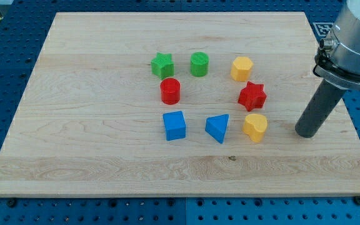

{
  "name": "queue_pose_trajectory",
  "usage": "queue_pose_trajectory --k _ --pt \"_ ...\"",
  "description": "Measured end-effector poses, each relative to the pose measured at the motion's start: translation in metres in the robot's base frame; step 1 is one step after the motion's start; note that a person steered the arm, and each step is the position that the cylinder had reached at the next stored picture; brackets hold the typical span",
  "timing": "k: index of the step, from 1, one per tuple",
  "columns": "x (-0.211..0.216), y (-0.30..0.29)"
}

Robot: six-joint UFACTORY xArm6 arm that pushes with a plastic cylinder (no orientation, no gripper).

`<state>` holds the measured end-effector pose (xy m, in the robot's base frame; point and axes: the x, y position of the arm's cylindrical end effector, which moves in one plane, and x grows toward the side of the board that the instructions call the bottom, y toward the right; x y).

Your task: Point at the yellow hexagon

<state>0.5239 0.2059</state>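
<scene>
The yellow hexagon (241,67) sits on the wooden board (92,112) right of centre, toward the view's top. My tip (307,134) rests on the board near its right edge, well to the right of and below the hexagon. A red star (252,95) lies just below the hexagon. A yellow heart (255,127) lies below that, to the left of my tip. No block touches my tip.
A green star (162,65) and a green cylinder (199,64) sit left of the hexagon. A red cylinder (170,91), a blue cube (174,125) and a blue triangle (218,127) lie lower down. The board's right edge (341,100) is close to my tip.
</scene>
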Motion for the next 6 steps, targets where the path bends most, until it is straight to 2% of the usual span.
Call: queue_pose_trajectory --k 3,4,6 --pt "0.000 0.015" --pt "-0.018 0.009" --pt "-0.098 -0.003"
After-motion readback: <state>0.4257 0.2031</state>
